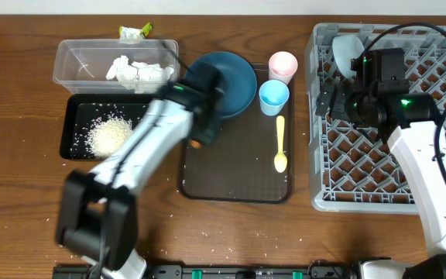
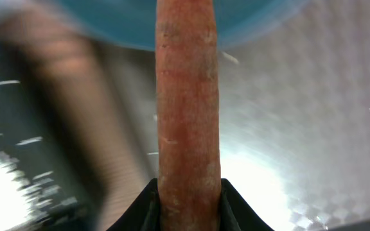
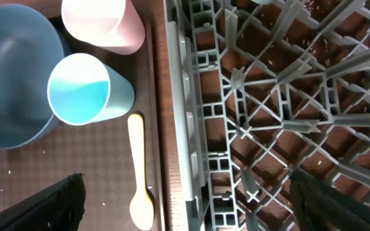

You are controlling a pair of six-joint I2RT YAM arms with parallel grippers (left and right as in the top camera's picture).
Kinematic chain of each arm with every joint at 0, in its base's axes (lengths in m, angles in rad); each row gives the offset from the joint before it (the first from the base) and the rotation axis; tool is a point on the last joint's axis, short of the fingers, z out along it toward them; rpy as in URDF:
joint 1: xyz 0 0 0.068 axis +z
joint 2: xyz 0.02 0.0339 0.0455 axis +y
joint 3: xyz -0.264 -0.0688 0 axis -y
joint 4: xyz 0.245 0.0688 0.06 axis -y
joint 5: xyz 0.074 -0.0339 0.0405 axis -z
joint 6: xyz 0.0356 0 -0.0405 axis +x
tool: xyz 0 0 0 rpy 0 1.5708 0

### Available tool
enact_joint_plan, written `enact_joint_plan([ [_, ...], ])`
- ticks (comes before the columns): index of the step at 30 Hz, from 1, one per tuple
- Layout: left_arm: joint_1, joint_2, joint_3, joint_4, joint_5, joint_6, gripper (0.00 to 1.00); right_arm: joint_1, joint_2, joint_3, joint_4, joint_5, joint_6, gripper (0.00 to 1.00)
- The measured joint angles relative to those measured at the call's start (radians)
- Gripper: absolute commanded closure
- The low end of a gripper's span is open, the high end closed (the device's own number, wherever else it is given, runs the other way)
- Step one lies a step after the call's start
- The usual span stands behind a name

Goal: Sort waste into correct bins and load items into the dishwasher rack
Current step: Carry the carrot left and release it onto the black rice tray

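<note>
Carrot [image 2: 188, 115]: I am holding it in my left claw [image 2: 188, 192], the fingers closing narrowly on its near end. Its long axis is running straight out ahead of the claw, with the far tip pointing at the blue plate [image 2: 191, 19]. From overhead, the carrot [image 1: 196, 142] is hanging over the left edge of the brown serving tray [image 1: 231, 182], just in front of the plate [image 1: 235, 77]. The arm is smearing in that view, so I am not reading the tilt from it.

Relation that matters: the black tray [image 1: 76, 116], holding the pile of rice [image 1: 108, 136], is lying to my left of the claw, near and on the same side of the desk [image 1: 22, 194]. The clear tub [image 1: 64, 62] with the tissues [image 1: 139, 72] is sitting just behind it. I am judging the black tray to be the food bin, so the carrot is probably going there, which means moving sideways across its long axis. The left arm is clearly the nearer one.

My right claw [image 3: 188, 202] is standing wide and carrying nothing, over the grey rack [image 1: 432, 85], well apart from the bins. Pink cup [image 1: 283, 65], light blue cup [image 1: 274, 96] and spoon [image 1: 280, 143] are waiting on the brown tray.
</note>
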Motion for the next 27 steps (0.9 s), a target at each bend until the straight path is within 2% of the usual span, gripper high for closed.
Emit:
enact_joint_plan([
  [6,0.225,-0.035,0.009,0.002,-0.002,-0.021,0.80,0.000,0.000,0.000,-0.001,0.000,0.000,0.01],
  [10,0.314,-0.027,0.007,0.009,-0.003,-0.033,0.80,0.000,0.000,0.000,-0.001,0.000,0.000,0.01],
  [21,0.395,-0.025,-0.045,0.029,-0.006,-0.196,0.81,0.000,0.000,0.000,-0.010,0.000,0.000,0.01],
  [27,0.419,-0.025,-0.053,0.060,-0.019,-0.404,0.82,0.000,0.000,0.000,-0.011,0.000,-0.003,0.01],
])
